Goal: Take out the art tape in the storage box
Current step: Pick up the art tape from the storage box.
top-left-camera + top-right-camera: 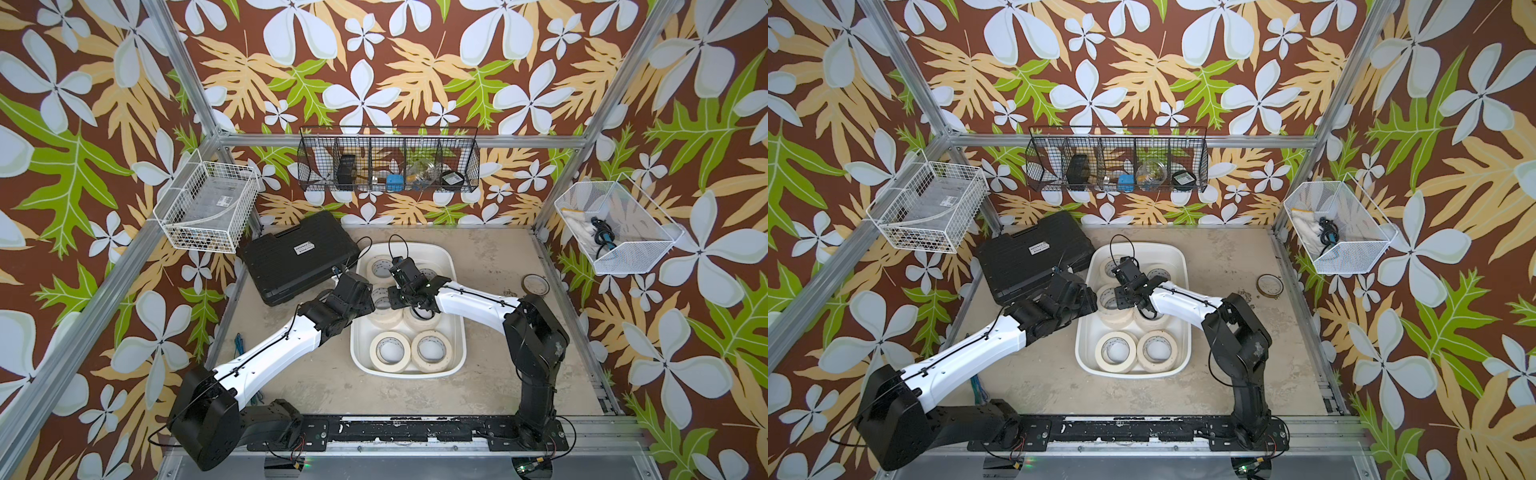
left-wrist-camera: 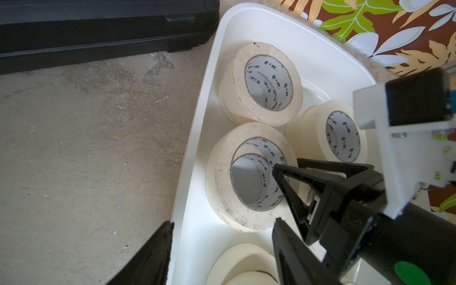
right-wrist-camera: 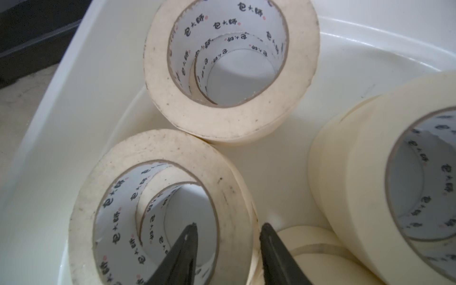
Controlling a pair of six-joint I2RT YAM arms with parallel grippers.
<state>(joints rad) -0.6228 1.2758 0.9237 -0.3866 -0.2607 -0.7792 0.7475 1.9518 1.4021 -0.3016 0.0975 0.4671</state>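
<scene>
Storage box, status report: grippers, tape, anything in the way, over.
Left gripper open astride white plastic tub wall. Right gripper open astride cream masking-tape roll wall, unclamped. Neighbour rolls close beside, nothing above.

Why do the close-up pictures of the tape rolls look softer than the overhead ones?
Right wrist view: the camera sits close, so the art tape fills the frame with slightly soft print, and the right gripper shows as blurry dark wedges. Left wrist view: the storage box wall is bright, nearly washed out. In both top views, the light is even and everything small but crisp.
</scene>
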